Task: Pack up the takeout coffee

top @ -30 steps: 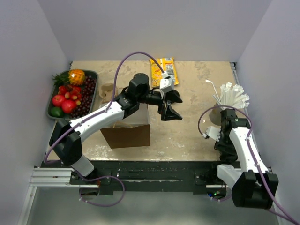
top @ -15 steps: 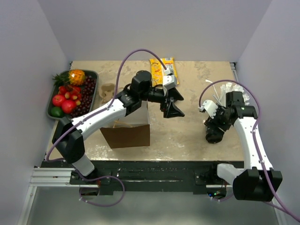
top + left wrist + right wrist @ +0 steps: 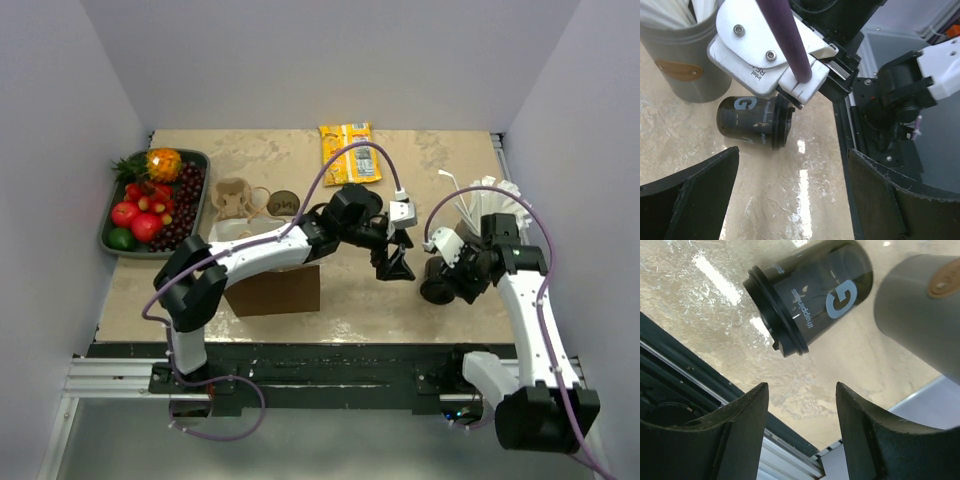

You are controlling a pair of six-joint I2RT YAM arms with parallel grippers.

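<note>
The takeout coffee is a black cup with a white G (image 3: 755, 122), and it lies on its side on the table (image 3: 437, 288), lid toward the near edge (image 3: 810, 295). My left gripper (image 3: 395, 264) (image 3: 795, 200) is open and empty. It hovers just left of the cup, which lies beyond its fingertips. My right gripper (image 3: 455, 272) (image 3: 801, 390) is open and empty. It is above and right of the cup, not around it. The brown paper bag (image 3: 272, 285) stands open at the front left.
A grey holder of white straws (image 3: 488, 212) (image 3: 680, 65) (image 3: 920, 310) stands right behind the cup. A cardboard cup carrier (image 3: 240, 196) lies behind the bag. A fruit tray (image 3: 196, 205) is at the far left and a yellow snack packet (image 3: 350, 150) at the back.
My left arm has stretched right and toward the front, from beside the bag to next to the cup. My right arm has unfolded, and its gripper now sits by the lying cup.
</note>
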